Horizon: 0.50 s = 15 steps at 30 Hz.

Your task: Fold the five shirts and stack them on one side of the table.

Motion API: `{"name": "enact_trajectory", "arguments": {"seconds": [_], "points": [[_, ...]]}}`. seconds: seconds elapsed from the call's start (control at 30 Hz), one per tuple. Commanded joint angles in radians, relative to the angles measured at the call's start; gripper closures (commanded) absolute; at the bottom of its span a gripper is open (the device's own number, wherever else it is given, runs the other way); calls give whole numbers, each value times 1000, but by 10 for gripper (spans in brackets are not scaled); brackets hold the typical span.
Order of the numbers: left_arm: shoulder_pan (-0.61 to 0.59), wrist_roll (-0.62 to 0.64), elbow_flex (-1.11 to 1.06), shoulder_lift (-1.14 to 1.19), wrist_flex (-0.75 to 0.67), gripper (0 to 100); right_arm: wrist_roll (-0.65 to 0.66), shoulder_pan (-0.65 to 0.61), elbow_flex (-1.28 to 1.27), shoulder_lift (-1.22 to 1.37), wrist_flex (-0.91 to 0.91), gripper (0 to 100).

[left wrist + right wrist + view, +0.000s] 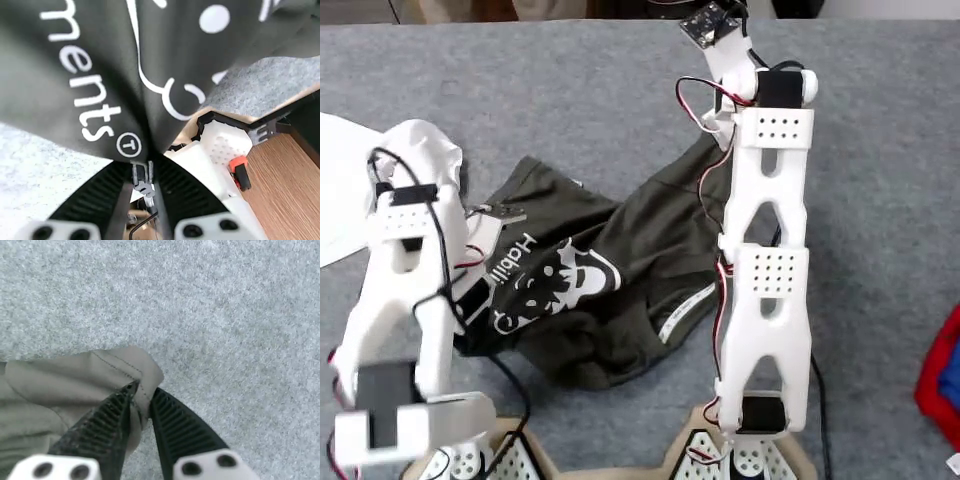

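Note:
A dark olive shirt (620,270) with a white print lies crumpled in the middle of the grey table (570,90). My left gripper (480,225) is at the shirt's left edge, and in the left wrist view the left gripper (145,162) is shut on the printed cloth (100,75), which hangs up close over the fingers. My right gripper (713,135) is at the shirt's far right corner. In the right wrist view the right gripper (142,395) is shut on a stitched hem corner of the shirt (100,370), low over the felt.
White cloth (345,200) lies at the left edge of the table. A red and blue item (945,375) sits at the right edge. An arm base (220,145) and the table's front edge, with wooden floor (285,185) beyond, appear in the left wrist view.

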State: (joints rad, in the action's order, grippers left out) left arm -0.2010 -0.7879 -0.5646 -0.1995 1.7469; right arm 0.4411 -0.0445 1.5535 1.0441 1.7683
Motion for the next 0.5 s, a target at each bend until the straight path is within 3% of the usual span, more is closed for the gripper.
{"name": "enact_trajectory", "arguments": {"seconds": [0.0, 0.1, 0.33, 0.47], "points": [[3, -2, -14, -113, 14, 979, -6, -27, 48, -5, 12, 993], [-8, 2, -26, -156, 15, 963, -6, -28, 48, -5, 14, 993], [-114, 115, 0, -239, 14, 722, -6, -27, 48, -5, 14, 993], [-153, 126, 80, -260, 8, 694, -8, -28, 48, -5, 14, 993]]}}
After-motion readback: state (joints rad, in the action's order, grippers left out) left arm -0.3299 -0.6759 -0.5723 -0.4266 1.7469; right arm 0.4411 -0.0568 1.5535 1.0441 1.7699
